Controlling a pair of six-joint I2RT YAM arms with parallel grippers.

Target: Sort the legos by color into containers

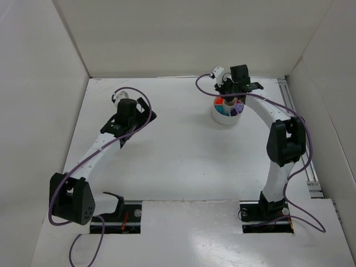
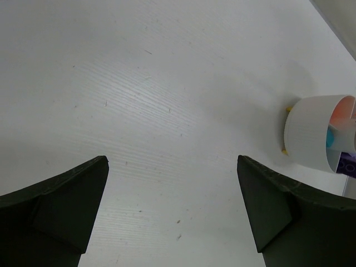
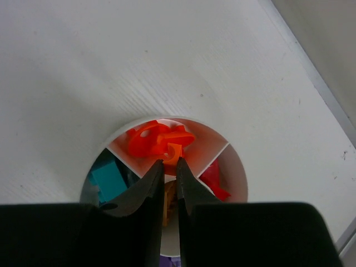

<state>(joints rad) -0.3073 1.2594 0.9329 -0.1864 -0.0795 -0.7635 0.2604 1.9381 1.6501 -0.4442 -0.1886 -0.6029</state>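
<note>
R tool [image 3: 169, 162] clenched on small orange plastic brick [image 3: 173, 151], directly above the wedge w/ other orange bits [image 3: 147, 142] in round white divided dish [image 3: 238, 177]; I'd just let go straight down. L tool [image 2: 171, 161] released, well apart.

No legible text, label or number on anything

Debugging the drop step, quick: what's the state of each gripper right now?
Left gripper: open, holding nothing.
Right gripper: closed on an orange lego, over the dish, at its orange compartment.
</note>
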